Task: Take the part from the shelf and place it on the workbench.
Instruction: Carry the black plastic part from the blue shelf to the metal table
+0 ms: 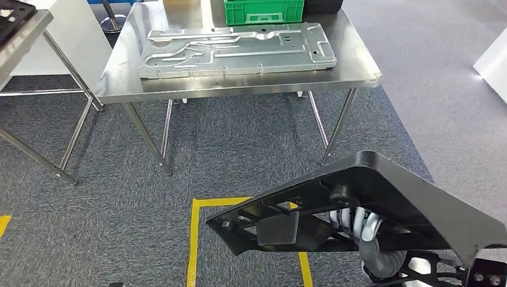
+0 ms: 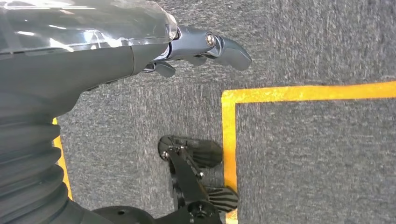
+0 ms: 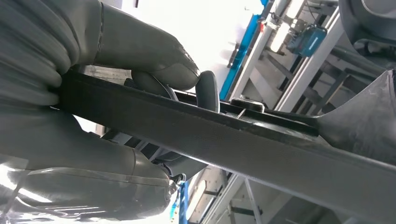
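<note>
right hand [image 1: 359, 226]: mostly hidden under the black part [image 1: 382, 203]; grey fingers show beneath it.
black part: right end cut off by the head view's right edge.
green crate [image 1: 263, 11]: top cut off.
left hand [image 2: 205, 46]: fingertips partly hidden behind its cover.
shelf [image 1: 18, 27]: mostly out of frame.

A black part [image 1: 382, 203], flat and tilted, fills the 5 o'clock area of the head view, with the right hand [image 1: 359, 224] gripping it from underneath, grey fingers curled round its ribbed underside. At 12 o'clock stands a steel desk [image 1: 119, 84] carrying a silver stamped panel [image 1: 239, 51] and, behind it, a green crate [image 1: 263, 11]. Yellow floor tape [image 1: 194, 239] lines the grey carpet at 6 o'clock.
</note>
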